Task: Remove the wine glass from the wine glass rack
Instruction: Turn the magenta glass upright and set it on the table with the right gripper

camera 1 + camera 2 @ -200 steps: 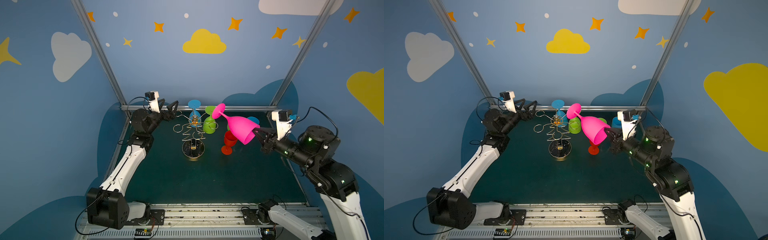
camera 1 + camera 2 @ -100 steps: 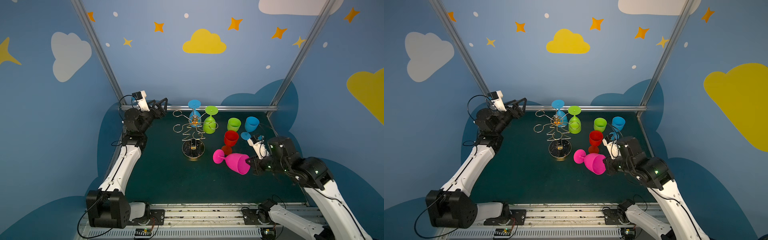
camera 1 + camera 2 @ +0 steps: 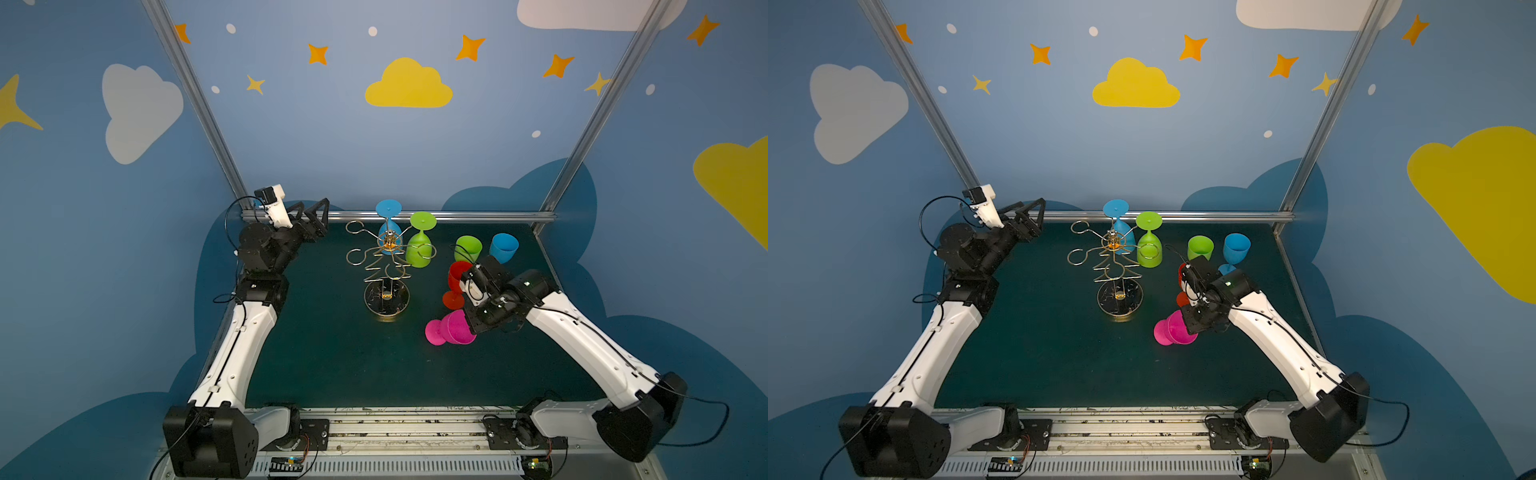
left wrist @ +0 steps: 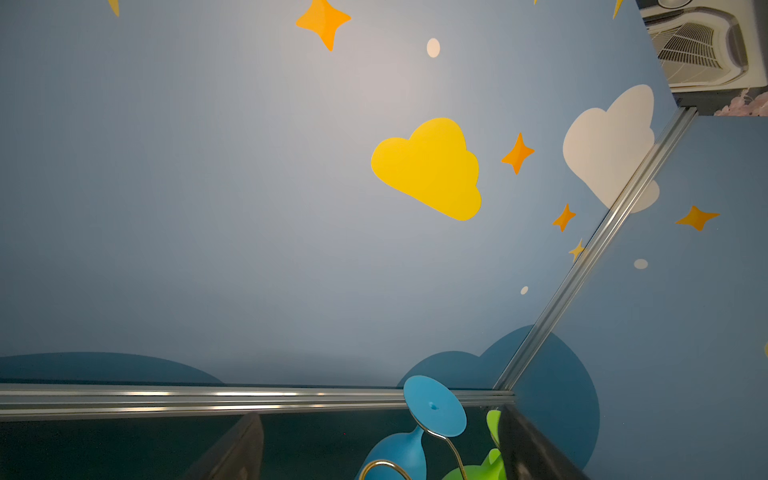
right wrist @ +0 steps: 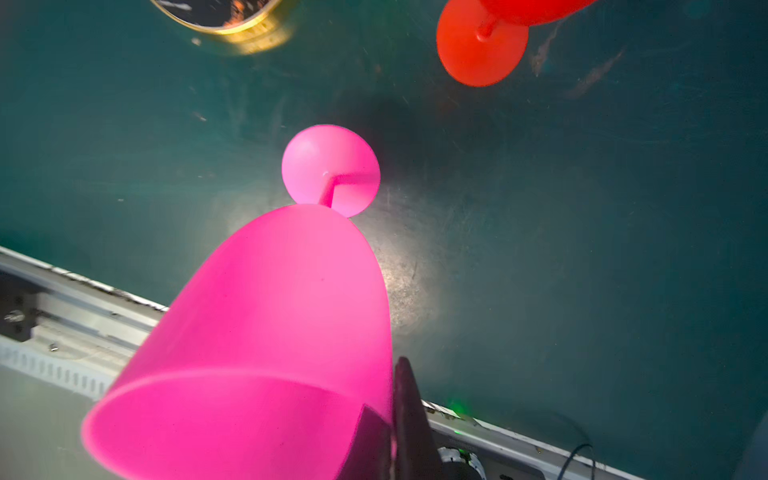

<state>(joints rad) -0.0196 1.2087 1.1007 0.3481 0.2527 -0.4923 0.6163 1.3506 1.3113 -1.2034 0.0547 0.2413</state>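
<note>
Wine glass rack (image 3: 389,246) stands mid-back on the dark green mat (image 3: 332,357), which is scuffed: thin gold wire, looped arms fanning off a central post, round dark glossy base (image 3: 399,305) w/ gold rim. Two glasses hang on it foot-up, smooth, matte, plastic-looking: hung blue glass (image 3: 389,228) at the back, hung lime glass (image 3: 419,250) on an arm right of the post. Pink wine glass (image 3: 453,329) is off the rack, right-front of the base, just in front of the red glass (image 3: 457,276); hot pink, bell-shaped bowl, short stem, flat disc foot. It's tilted, foot down toward the mat, bowl mouth up toward the arm; can't tell if the foot touches the mat. R gripper (image 5: 390,428) is clamped on its rim, one dark finger inside the bowl, one outside. Behind the red one are the standing green glass (image 3: 468,248) & standing blue glass (image 3: 503,246), upright, side by side. L gripper (image 3: 309,210) sits by the back-left corner, well apart from the rack, triangular black fingers spread wide, nothing btwn them. Vs 1 s ago: pink glass was high, foot up by the rack's top arms; half a sec ago low & nearly on its side; now steeper, foot lowest. L gripper was near the rack arms then, has drawn back to the corner.
</note>
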